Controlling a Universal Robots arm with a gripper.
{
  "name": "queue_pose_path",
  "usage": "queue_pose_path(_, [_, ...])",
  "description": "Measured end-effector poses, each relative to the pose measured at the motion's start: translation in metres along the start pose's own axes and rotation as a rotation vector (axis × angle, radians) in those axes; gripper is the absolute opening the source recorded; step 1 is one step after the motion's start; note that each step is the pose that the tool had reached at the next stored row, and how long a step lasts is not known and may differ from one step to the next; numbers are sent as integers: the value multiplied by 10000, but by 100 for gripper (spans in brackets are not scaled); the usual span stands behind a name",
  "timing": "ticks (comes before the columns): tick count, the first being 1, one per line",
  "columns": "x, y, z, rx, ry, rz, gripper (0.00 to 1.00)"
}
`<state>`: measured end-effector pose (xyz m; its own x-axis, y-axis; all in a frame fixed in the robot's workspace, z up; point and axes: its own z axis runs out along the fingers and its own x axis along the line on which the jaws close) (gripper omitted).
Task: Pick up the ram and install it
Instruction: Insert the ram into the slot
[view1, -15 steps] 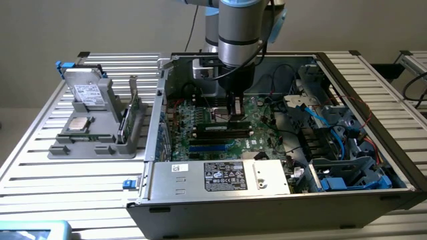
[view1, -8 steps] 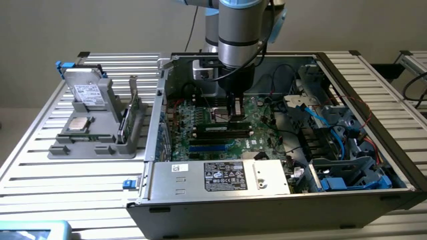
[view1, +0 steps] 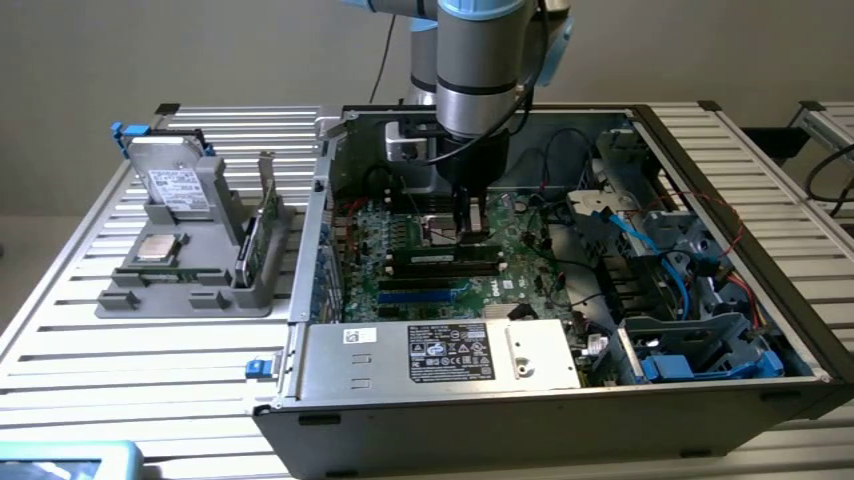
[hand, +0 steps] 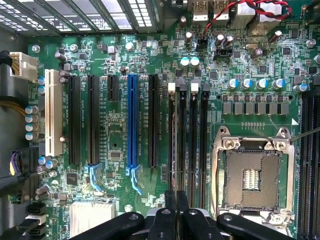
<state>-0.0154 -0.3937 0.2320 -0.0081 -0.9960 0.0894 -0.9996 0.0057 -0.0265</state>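
The exterior camera looks slantwise down on the whole open case (view1: 534, 425). My wrist camera peers past my pincer (hand: 176, 196), close above the motherboard (hand: 120, 135) both share.

Claw (hand: 176, 200), fingers together, over black memory slots (hand: 192, 135), between blue expansion slot (hand: 132, 120) and bare CPU socket (hand: 252, 177) on green motherboard (hand: 115, 60).

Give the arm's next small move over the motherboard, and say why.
Probably ease straight down a little, slowly. The gripper stands upright over the memory slots beside the empty CPU socket, jaws shut and running along the slots. Whether they hold anything I cannot tell.
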Motion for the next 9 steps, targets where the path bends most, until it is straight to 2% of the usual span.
queue_pose_path(9, [-2,0,15,0,-1,-1,13])
